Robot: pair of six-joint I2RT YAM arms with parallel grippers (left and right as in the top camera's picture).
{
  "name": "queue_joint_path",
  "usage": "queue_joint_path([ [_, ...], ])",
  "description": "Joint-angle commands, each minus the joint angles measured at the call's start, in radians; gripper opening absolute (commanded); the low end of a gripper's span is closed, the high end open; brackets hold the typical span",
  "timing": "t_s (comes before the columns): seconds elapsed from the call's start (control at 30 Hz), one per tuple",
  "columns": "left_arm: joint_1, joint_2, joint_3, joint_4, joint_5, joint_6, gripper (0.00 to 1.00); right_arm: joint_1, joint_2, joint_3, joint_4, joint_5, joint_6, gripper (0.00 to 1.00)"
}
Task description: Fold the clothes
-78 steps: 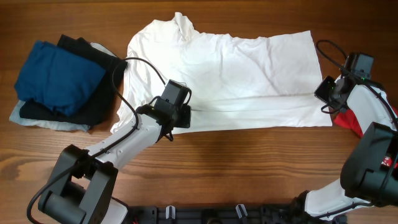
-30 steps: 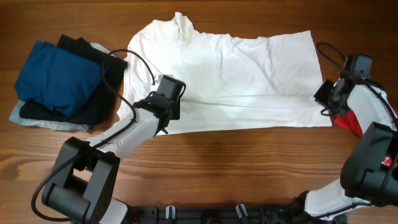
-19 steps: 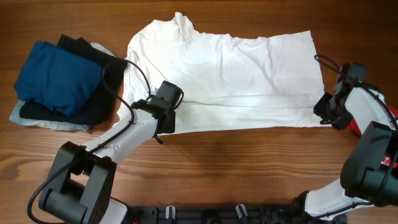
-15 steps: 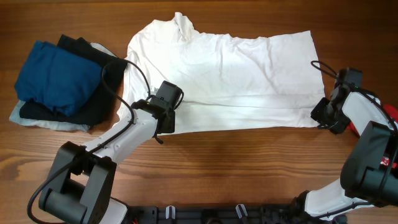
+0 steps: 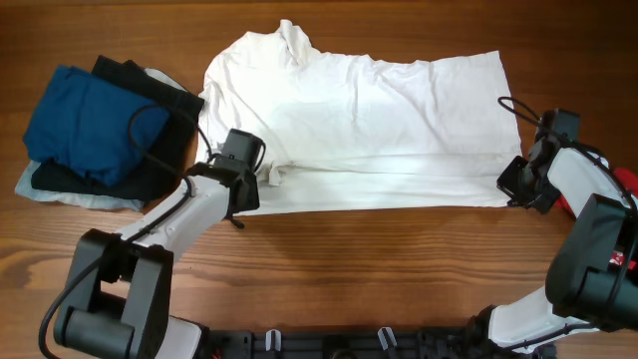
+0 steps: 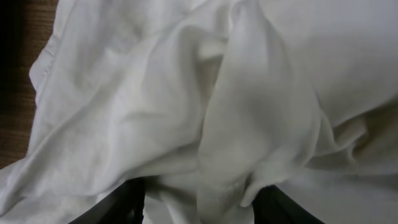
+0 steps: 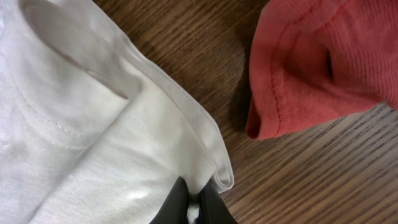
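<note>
Two grippers work a white T-shirt [image 5: 379, 110] lying spread across the wooden table [image 5: 399, 269].
Blue garment [image 5: 95, 120] is stacked on black garment [image 5: 164, 150] at left; red garment [image 7: 317, 62] lies just beside the shirt's right hem. Right gripper [image 7: 193, 204] pinches that hem corner. Left gripper [image 6: 199, 205] is low, fingers spread astride bunched shirt fabric.

Ctr: shirt [image 5: 369, 120]; L: stack [image 5: 95, 135]

This seems to be a robotics lab bench: the left arm [image 5: 184, 214] and the right arm [image 5: 583, 184], with loose black cables [image 5: 131, 128], stand at one edge of a wooden table [image 5: 399, 259] carrying clothes [image 5: 379, 120].
</note>
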Motion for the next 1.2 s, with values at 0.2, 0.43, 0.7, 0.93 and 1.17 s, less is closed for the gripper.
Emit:
queue_joint_path([
  [0.2, 0.028, -0.002, -0.050, -0.178, 0.027, -0.128, 0.32, -0.004, 0.019, -0.027, -0.202, 0.179, 0.163, 0.04],
  [0.43, 0.042, -0.008, -0.049, -0.248, 0.160, -0.208, 0.35, -0.024, 0.019, -0.027, -0.268, 0.197, 0.205, 0.04],
  [0.7, 0.056, -0.038, -0.045, -0.240, 0.234, -0.211, 0.33, -0.072, 0.019, -0.027, -0.262, 0.181, 0.206, 0.04],
  [0.93, 0.056, -0.256, -0.035, -0.221, 0.161, -0.220, 0.34, -0.072, 0.019, -0.027, -0.242, 0.181, 0.206, 0.04],
  [1.17, 0.056, -0.248, -0.035, -0.074, 0.065, -0.219, 0.40, -0.072, 0.019, -0.027, -0.236, 0.163, 0.196, 0.04],
])
